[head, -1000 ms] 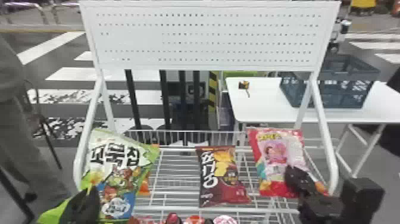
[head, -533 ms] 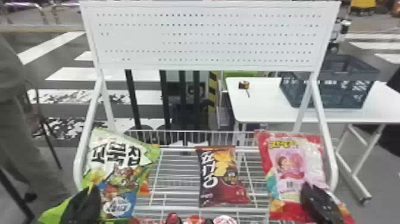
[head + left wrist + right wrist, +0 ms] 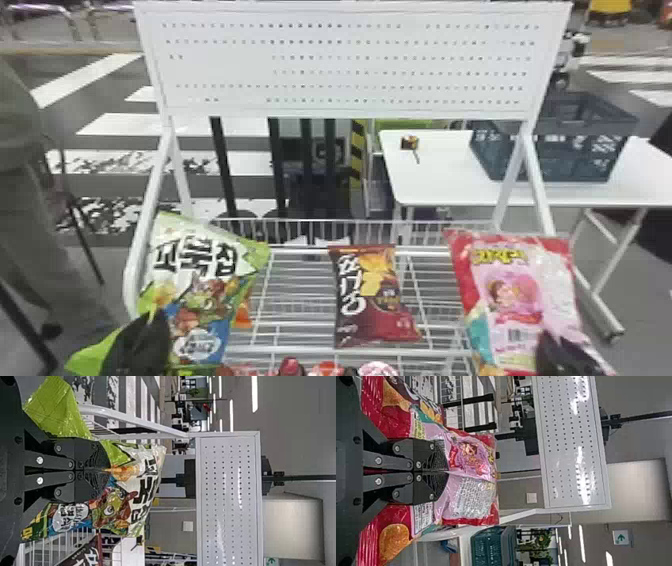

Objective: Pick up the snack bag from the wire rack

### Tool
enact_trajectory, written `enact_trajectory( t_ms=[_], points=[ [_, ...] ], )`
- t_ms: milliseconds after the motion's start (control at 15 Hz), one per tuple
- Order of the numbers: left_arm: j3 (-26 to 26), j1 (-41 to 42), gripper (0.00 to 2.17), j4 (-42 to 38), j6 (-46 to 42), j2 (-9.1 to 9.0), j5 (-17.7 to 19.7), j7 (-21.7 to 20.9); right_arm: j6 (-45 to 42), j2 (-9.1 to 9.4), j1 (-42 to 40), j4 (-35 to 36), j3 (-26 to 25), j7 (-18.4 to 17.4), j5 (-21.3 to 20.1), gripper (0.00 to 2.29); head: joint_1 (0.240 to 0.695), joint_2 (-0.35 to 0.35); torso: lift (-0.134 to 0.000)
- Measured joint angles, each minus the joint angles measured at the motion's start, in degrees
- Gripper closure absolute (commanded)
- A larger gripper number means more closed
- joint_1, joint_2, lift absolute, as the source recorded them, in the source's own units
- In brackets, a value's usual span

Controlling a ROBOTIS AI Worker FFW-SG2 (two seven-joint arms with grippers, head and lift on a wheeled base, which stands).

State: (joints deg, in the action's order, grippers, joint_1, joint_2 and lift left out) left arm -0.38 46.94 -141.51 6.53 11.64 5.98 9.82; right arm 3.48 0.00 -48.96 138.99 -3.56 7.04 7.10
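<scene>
At the left side of the wire rack [image 3: 300, 352], we are clamping the green snack bag [image 3: 200, 300] with our left hand [image 3: 150, 320]; the left wrist view is showing its two flat fingers [image 3: 95, 455] coming together on a pinched fold of the bag's face. Over at the rack's right side, we are gripping the pink and red snack bag [image 3: 515, 290] with our right hand [image 3: 547, 342], its fingers also closing together on the bag's front. Between these two bags and apart from both hands, the dark red snack bag [image 3: 375, 300] is lying on the wires, face up. Small red packages [image 3: 290, 367] are sitting along the near edge. Above the rack, a white perforated panel [image 3: 350, 60] is standing across, and behind it to the right, a white bench [image 3: 435, 185] is holding a dark crate [image 3: 550, 165].
</scene>
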Motion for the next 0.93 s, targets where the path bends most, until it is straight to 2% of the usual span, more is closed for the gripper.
enact_trajectory(
  t_ms=[333, 933],
  points=[
    [-0.06, 0.18, 1.64, -0.25, -0.18, 0.13, 0.0, 0.03, 0.94, 0.0, -1.41, 1.9, 0.55, -0.11, -2.53, 2.22, 0.499, 0.0, 0.0],
    [0.1, 0.52, 1.64, -0.52, -0.43, 0.19, 0.0, 0.13, 1.06, 0.0, -1.5, 1.67, 0.49, -0.43, -2.73, 2.22, 0.499, 0.0, 0.0]
  ],
)
